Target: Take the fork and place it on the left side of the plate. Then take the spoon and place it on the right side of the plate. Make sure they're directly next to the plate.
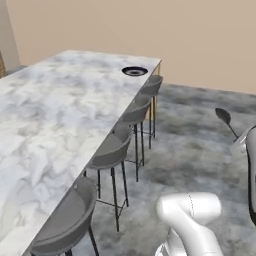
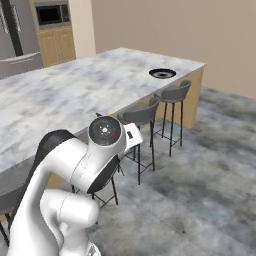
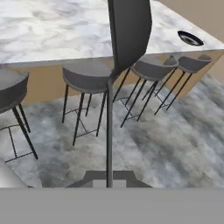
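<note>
**Spoon gripped, held out over the floor, plate far off on the island**

Spoon (image 3: pixel 127 39), thin and dark grey with a long narrow straight handle and an oval bowl, stands clamped in the gripper (image 3: pixel 109 183): in the hand view its handle rises straight up from between the two dark finger tips, which are pressed together on it, and its bowl looms large at the top of the picture. In the left base view the same spoon (image 1: pixel 225 119) shows at the right edge, bowl uppermost and handle slanting down toward the white hand, over the mottled grey floor (image 1: pixel 200 150).

The small round plate (image 1: pixel 134 71), black-rimmed with a pale ring and a dark centre, lies on the grey-white marble island (image 1: pixel 50 115), close to its far corner and near the edge that faces the stools. It shows there in the right base view (image 2: pixel 162 74) and in the hand view (image 3: pixel 190 38) too. The spoon is well apart from the plate, out past the island's stool side.

A row of grey bucket-seat bar stools (image 1: pixel 112 150) on thin dark legs lines that edge of the island, between the plate and the spoon.

I see no fork beside the plate.
</note>
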You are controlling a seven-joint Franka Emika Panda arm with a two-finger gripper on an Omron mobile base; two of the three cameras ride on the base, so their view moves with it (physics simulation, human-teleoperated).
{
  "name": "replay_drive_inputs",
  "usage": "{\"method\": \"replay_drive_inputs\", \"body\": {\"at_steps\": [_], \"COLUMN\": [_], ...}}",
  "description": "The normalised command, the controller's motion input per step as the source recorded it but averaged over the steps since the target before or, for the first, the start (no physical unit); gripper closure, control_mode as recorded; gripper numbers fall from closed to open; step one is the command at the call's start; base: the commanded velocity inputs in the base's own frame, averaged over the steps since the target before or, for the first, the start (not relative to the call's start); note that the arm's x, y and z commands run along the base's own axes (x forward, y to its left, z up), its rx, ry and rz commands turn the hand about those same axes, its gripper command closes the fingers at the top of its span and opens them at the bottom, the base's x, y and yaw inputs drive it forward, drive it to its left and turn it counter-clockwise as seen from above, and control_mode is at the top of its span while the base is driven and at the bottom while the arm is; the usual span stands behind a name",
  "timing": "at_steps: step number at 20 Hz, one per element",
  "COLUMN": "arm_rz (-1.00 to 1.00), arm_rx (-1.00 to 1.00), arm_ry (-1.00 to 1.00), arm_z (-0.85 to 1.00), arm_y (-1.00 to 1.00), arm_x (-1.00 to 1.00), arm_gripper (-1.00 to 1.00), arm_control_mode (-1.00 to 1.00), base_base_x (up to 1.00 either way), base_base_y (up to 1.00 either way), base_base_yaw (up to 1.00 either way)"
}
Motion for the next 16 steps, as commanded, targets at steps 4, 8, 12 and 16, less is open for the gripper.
{"method": "replay_drive_inputs", "body": {"at_steps": [4, 8, 12, 16], "arm_rz": [0.00, 0.00, 0.00, 0.00], "arm_rx": [0.00, 0.00, 0.00, 0.00], "arm_ry": [0.00, 0.00, 0.00, 0.00], "arm_z": [0.00, 0.00, 0.00, 0.00], "arm_y": [0.00, 0.00, 0.00, 0.00], "arm_x": [0.00, 0.00, 0.00, 0.00], "arm_gripper": [1.00, 1.00, 1.00, 1.00], "arm_control_mode": [1.00, 1.00, 1.00, 1.00], "base_base_x": [0.73, 0.70, 0.68, 0.63], "base_base_y": [-0.80, -0.80, -0.80, -0.78], "base_base_yaw": [0.22, 0.22, 0.23, 0.24]}}
